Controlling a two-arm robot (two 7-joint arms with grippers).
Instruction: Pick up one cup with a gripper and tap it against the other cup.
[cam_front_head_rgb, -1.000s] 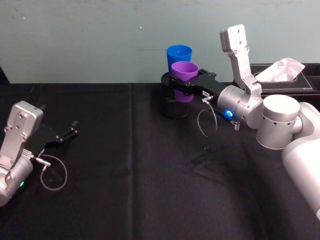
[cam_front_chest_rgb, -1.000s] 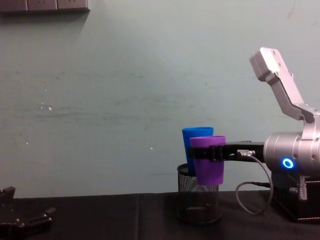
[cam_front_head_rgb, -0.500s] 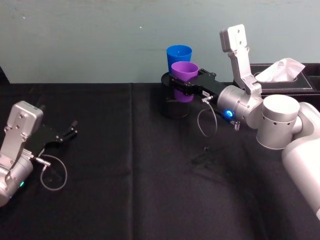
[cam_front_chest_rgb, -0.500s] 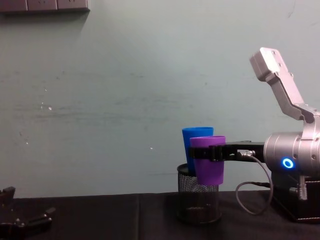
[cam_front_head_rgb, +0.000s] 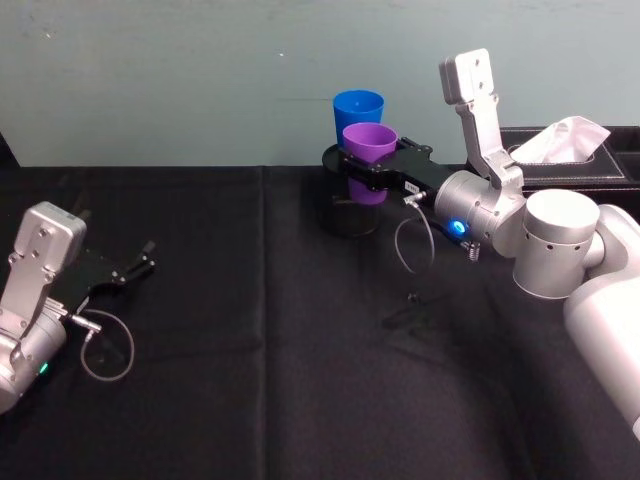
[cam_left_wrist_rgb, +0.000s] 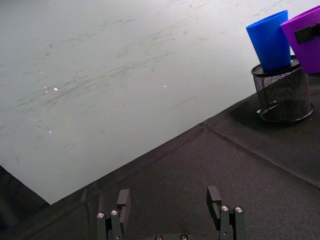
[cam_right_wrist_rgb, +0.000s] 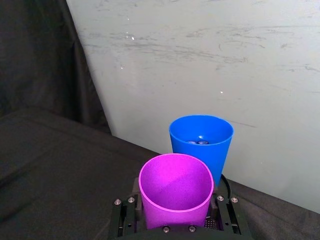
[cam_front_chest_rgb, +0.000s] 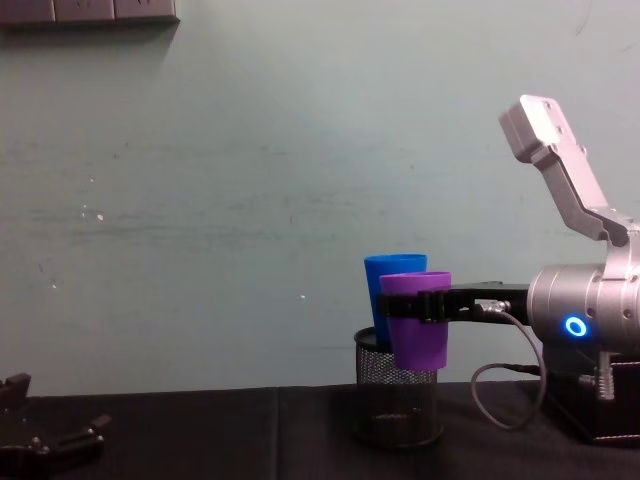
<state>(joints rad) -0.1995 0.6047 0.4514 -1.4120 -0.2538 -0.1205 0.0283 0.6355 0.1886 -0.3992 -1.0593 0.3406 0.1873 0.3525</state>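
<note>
My right gripper (cam_front_head_rgb: 350, 165) is shut on the purple cup (cam_front_head_rgb: 369, 143) and holds it upright in the air at the back of the table. Just behind it, the blue cup (cam_front_head_rgb: 357, 110) stands on a black mesh holder (cam_front_chest_rgb: 398, 405). From the chest the purple cup (cam_front_chest_rgb: 418, 340) overlaps the blue cup (cam_front_chest_rgb: 390, 275); whether they touch I cannot tell. In the right wrist view the purple cup (cam_right_wrist_rgb: 175, 192) sits between the fingers, with the blue cup (cam_right_wrist_rgb: 200, 142) right beyond its rim. My left gripper (cam_front_head_rgb: 135, 268) rests open, low at the far left.
A black tissue box (cam_front_head_rgb: 565, 150) with white tissue stands behind my right arm. A black cloth (cam_front_head_rgb: 260, 380) covers the table, and a pale green wall (cam_front_head_rgb: 200, 80) closes the back. From the left wrist, the mesh holder (cam_left_wrist_rgb: 282, 97) stands far off.
</note>
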